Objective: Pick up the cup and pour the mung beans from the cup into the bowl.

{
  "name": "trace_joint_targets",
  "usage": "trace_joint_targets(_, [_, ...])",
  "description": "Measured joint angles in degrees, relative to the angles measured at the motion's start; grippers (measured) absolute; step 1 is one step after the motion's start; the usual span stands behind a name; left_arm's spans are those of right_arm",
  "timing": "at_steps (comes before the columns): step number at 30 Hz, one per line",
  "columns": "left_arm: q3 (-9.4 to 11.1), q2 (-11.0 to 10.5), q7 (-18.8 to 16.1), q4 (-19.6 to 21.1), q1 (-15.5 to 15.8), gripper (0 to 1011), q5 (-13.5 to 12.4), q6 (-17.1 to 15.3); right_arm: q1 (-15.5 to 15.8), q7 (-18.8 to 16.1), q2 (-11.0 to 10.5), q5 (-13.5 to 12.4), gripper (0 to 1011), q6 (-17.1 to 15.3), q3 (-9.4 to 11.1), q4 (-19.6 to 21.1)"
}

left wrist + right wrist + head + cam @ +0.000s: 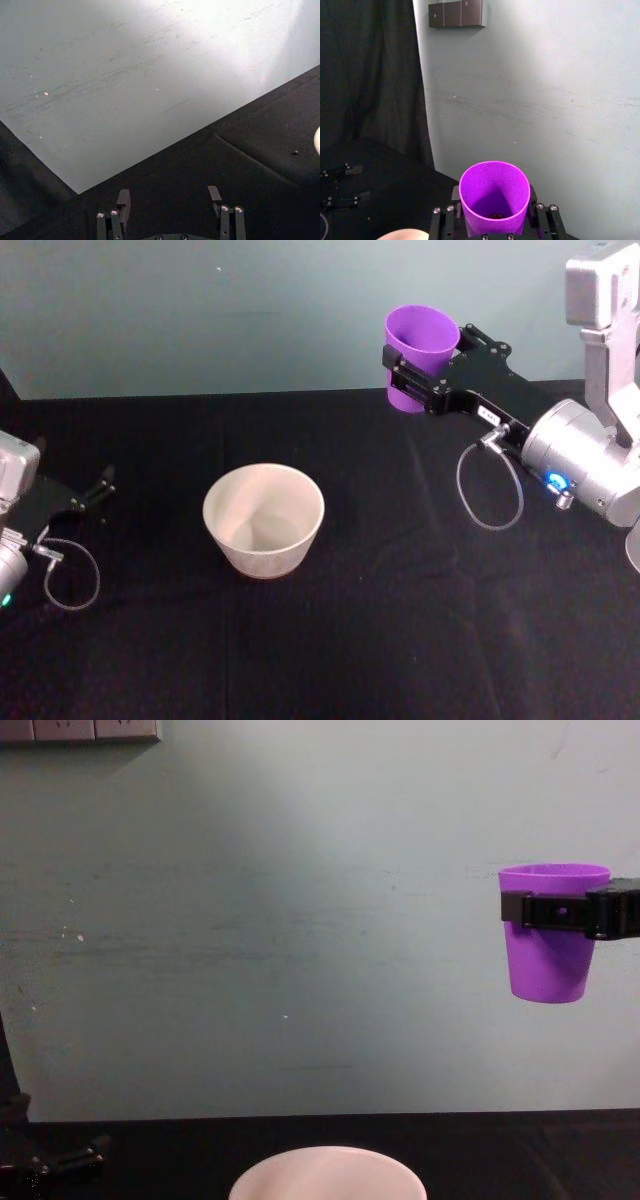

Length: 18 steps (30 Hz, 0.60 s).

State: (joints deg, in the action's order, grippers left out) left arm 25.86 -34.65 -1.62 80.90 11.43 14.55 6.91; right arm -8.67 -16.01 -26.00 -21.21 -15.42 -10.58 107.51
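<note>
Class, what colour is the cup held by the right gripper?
The cup is bright purple, clearest in the right wrist view.

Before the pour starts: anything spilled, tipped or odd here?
Nothing stands out. The right gripper holds the cup upright above the table, mung beans at its bottom. The bowl stands upright and empty, nothing spilled. The left gripper sits open at left.

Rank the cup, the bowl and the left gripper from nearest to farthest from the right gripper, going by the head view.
1. The cup: clamped in the right gripper, held up at the far right.
2. The bowl: standing mid-table, to the gripper's left.
3. The left gripper: open, low at the far left edge.
</note>
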Motion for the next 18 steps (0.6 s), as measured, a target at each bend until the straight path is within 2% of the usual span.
trace_joint_targets(18, [0.0,0.0,0.0,0.0,0.0,1000,0.0,0.0,0.0,-0.01,0.0,0.0,735,0.0,0.0,0.0])
